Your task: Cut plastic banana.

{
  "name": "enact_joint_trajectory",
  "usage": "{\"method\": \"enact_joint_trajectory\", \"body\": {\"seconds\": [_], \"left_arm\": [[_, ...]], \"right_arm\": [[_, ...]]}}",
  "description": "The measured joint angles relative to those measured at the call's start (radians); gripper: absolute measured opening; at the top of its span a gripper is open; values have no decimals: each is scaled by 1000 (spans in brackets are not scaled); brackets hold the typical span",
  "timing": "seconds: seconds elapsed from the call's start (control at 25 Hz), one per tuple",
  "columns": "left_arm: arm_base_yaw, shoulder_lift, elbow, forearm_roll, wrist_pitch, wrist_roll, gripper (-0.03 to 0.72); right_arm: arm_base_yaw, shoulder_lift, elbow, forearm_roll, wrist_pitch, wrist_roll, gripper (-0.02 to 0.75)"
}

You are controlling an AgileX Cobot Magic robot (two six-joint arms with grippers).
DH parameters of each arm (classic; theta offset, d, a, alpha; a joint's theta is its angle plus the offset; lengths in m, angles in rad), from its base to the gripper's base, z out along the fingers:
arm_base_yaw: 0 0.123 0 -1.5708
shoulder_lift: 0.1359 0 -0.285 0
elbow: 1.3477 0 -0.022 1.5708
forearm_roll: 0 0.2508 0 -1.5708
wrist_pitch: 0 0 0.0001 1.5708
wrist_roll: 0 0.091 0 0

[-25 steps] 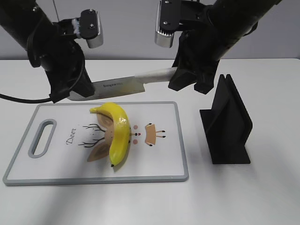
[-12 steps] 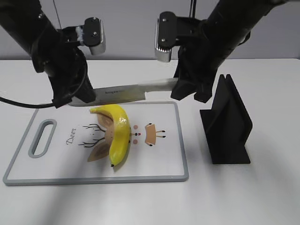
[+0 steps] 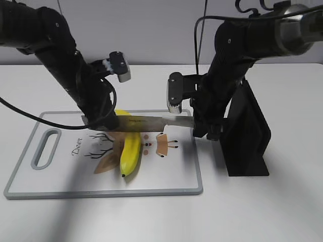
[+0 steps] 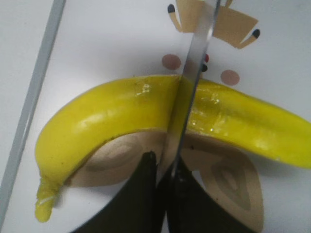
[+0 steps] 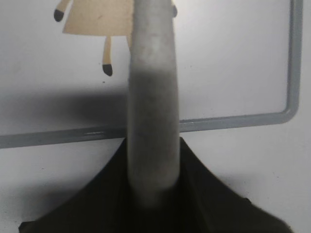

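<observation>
The plastic banana [image 3: 130, 151] lies on the white cutting board [image 3: 65, 174], curved and glossy yellow. A knife [image 3: 151, 121] lies across the banana's upper part, its blade pressed into it. My left gripper [image 3: 103, 123] is shut on the blade's tip end. My right gripper [image 3: 199, 126] is shut on the grey handle. In the left wrist view the blade [image 4: 194, 58] crosses the banana [image 4: 112, 116] mid-body, with the gripper [image 4: 163, 162] pinching the blade just below it. The right wrist view shows the handle [image 5: 150, 97] held in the gripper [image 5: 153, 145].
A black knife stand [image 3: 247, 136] stands on the table right of the board, close behind my right arm. The board has a grey rim [image 5: 291, 58], a handle slot [image 3: 44, 148] at its left end and a printed deer drawing [image 4: 218, 24].
Both arms came down with the knife. The blade went from hovering above the board's far edge to pressing across the banana.
</observation>
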Motion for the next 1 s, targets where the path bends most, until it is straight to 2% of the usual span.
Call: {"method": "enact_joint_trajectory", "body": {"seconds": [0.44, 0.68, 1.0], "left_arm": [[-8, -10, 0, 20, 0, -23, 22], [-15, -54, 24, 57, -32, -32, 22], [-19, -280, 32, 101, -33, -39, 18]], "right_arm": [[0, 1, 0, -8, -3, 0, 163], [8, -81, 11, -1, 4, -2, 163], [11, -269, 12, 12, 6, -9, 164]]}}
